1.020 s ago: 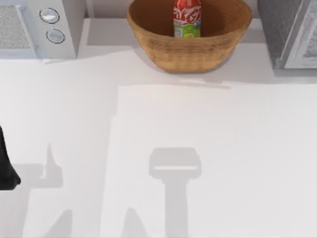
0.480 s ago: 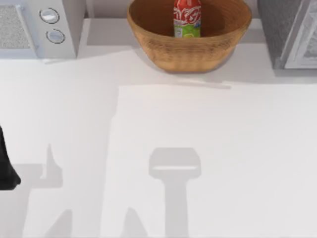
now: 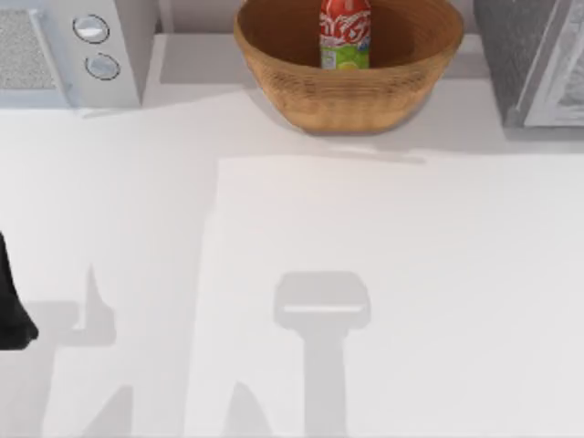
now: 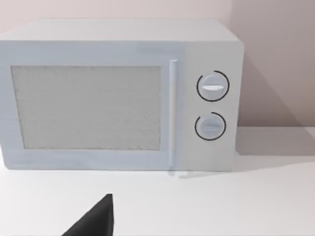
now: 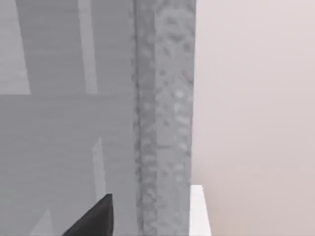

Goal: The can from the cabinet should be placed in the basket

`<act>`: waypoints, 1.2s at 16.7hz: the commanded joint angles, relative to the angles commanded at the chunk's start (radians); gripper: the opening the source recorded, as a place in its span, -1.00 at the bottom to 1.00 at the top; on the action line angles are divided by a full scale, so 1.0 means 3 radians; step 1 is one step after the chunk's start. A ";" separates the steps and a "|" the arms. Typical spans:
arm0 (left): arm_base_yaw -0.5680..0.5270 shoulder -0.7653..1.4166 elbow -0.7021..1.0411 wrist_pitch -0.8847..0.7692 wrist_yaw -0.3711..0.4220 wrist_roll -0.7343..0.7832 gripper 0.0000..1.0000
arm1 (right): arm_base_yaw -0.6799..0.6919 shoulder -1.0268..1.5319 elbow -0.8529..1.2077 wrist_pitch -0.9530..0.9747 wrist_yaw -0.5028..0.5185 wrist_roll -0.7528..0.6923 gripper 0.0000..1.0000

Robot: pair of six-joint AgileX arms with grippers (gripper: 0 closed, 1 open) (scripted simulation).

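The red can (image 3: pixel 345 34) stands upright inside the tan wicker basket (image 3: pixel 301 91) at the back middle of the table. The dark grey speckled cabinet (image 3: pixel 511 55) stands at the back right, its light framed door (image 3: pixel 566 82) turned towards the front. My left arm (image 3: pixel 11 310) rests at the table's left edge, far from the basket. A dark part of my left gripper (image 4: pixel 93 221) faces the white microwave-like box. A dark part of my right gripper (image 5: pixel 93 219) sits close to the cabinet's speckled edge (image 5: pixel 165 123). Nothing is held by either gripper.
A white box with two round knobs (image 3: pixel 96 46) stands at the back left, and the left wrist view takes in its front (image 4: pixel 118 98). The white table (image 3: pixel 365 274) carries only shadows across its middle and front.
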 joint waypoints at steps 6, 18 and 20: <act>0.0000 0.0000 0.0000 0.0000 0.0000 0.0000 1.00 | -0.0021 -0.0221 0.1592 -0.1930 -0.0040 -0.0002 1.00; 0.0000 0.0000 0.0000 0.0000 0.0000 0.0000 1.00 | 0.0037 -0.0588 0.3203 -0.3778 0.0005 0.0002 1.00; 0.0000 0.0000 0.0000 0.0000 0.0000 0.0000 1.00 | 0.0023 -0.0582 0.3207 -0.3768 0.0002 0.0002 1.00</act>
